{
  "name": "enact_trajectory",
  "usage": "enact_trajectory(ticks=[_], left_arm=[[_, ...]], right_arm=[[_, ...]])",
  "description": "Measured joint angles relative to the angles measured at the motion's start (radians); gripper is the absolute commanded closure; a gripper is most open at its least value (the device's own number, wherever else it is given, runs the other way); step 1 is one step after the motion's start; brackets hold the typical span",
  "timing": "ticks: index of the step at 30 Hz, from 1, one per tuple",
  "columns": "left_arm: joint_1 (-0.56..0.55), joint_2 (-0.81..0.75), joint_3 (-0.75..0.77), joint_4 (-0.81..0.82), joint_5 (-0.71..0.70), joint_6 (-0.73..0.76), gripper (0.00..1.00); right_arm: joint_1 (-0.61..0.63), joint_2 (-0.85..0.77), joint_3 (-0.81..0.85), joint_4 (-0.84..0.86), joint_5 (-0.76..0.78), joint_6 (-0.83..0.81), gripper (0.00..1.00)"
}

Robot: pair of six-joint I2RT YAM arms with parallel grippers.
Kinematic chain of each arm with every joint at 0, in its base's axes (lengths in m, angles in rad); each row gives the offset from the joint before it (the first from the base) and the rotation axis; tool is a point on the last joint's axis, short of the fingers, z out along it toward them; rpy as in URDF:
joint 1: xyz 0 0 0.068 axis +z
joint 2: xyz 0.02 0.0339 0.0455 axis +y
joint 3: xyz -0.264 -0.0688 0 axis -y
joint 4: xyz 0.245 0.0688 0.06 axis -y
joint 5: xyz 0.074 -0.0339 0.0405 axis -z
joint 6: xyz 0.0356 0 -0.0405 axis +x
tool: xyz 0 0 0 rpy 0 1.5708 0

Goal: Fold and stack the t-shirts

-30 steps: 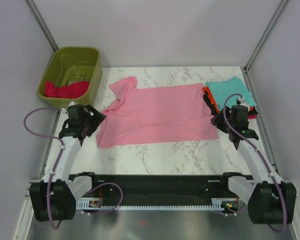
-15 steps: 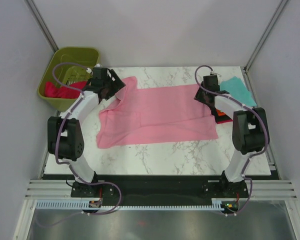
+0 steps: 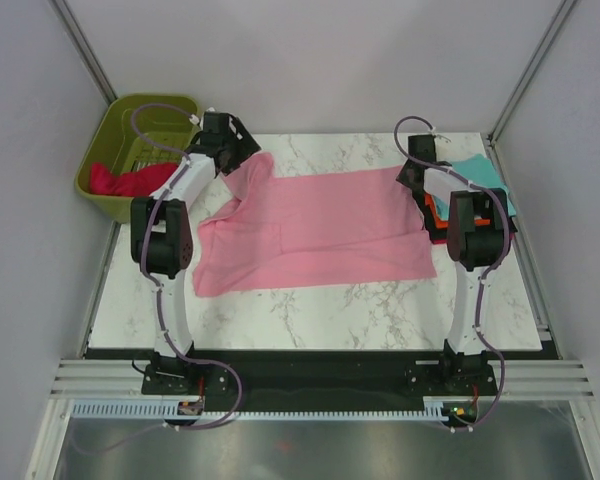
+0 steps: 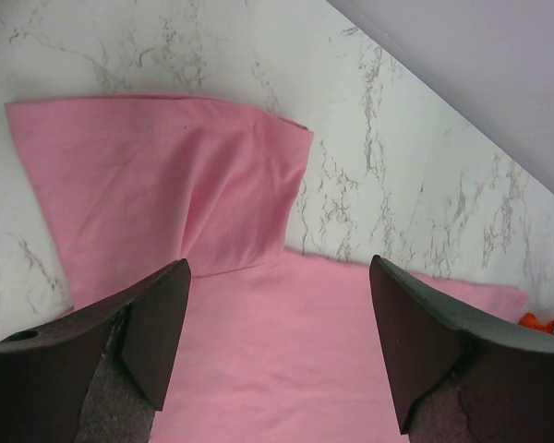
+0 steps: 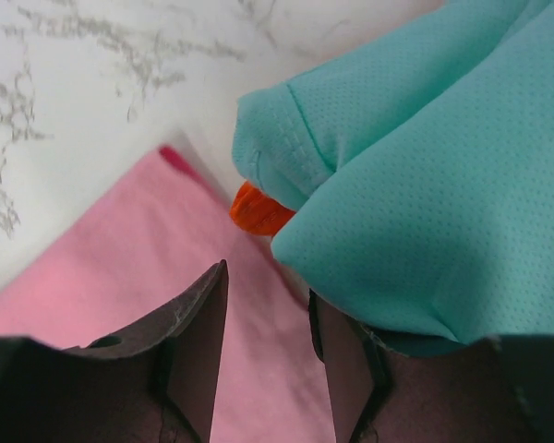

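The light pink t-shirt (image 3: 315,225) lies spread flat on the marble table. My left gripper (image 3: 230,148) is wide open just above its far left sleeve (image 4: 157,185), and pink cloth shows between the fingers (image 4: 277,341). My right gripper (image 3: 417,176) is open over the shirt's far right corner (image 5: 268,341), its right finger against the folded stack. The stack has the teal shirt (image 3: 480,176) on top (image 5: 443,185), with orange (image 5: 258,210) and black edges (image 3: 450,235) below. The crimson shirt (image 3: 120,181) lies in the basket. The magenta shirt is hidden.
The olive-green basket (image 3: 185,115) stands at the far left corner, just left of my left gripper. The enclosure's back wall runs close behind both grippers. Bare marble (image 3: 330,305) shows in front of the pink shirt.
Both arms have stretched from the near side of the shirt to its far edge. The left now hangs over the far left sleeve, the right over the far right corner by the stack.
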Motion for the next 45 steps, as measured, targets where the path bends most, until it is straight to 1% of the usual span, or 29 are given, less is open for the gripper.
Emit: enact_trajectory(ticks=[3, 8, 14, 18, 21, 27, 29, 30, 31, 34, 40, 45], left_arm=[[0.003, 0.047, 0.067, -0.010, -0.002, 0.015, 0.15], [0.019, 0.090, 0.132, -0.012, -0.011, 0.051, 0.15], [0.046, 0.138, 0.195, -0.011, -0.028, 0.090, 0.16], [0.055, 0.156, 0.196, -0.019, -0.030, 0.100, 0.16], [0.055, 0.163, 0.196, -0.021, -0.030, 0.107, 0.16], [0.055, 0.190, 0.231, -0.028, -0.050, 0.134, 0.18], [0.055, 0.203, 0.245, -0.033, -0.059, 0.142, 0.18], [0.055, 0.211, 0.253, -0.040, -0.065, 0.146, 0.18], [0.055, 0.216, 0.258, -0.046, -0.072, 0.151, 0.18], [0.055, 0.239, 0.276, -0.069, -0.088, 0.166, 0.19], [0.055, 0.294, 0.332, -0.125, -0.113, 0.180, 0.21], [0.055, 0.314, 0.338, -0.174, -0.159, 0.184, 0.21]], right_arm=[[-0.024, 0.029, 0.053, -0.015, 0.011, 0.008, 0.45], [-0.039, 0.055, 0.100, -0.018, 0.028, 0.002, 0.39], [-0.027, 0.071, 0.108, 0.034, -0.009, -0.046, 0.38], [-0.013, 0.082, 0.110, 0.061, -0.035, -0.068, 0.38], [-0.003, 0.111, 0.150, 0.063, -0.048, -0.076, 0.39], [-0.002, 0.229, 0.337, 0.020, -0.053, -0.082, 0.48], [-0.002, 0.242, 0.364, -0.001, -0.053, -0.082, 0.60], [-0.002, 0.243, 0.367, -0.014, -0.053, -0.084, 0.68], [-0.002, 0.243, 0.369, -0.025, -0.053, -0.084, 0.78], [-0.002, 0.244, 0.375, -0.045, -0.056, -0.080, 0.92], [0.003, 0.246, 0.377, -0.046, -0.056, -0.077, 0.94], [0.007, 0.246, 0.372, -0.037, -0.053, -0.077, 0.94]])
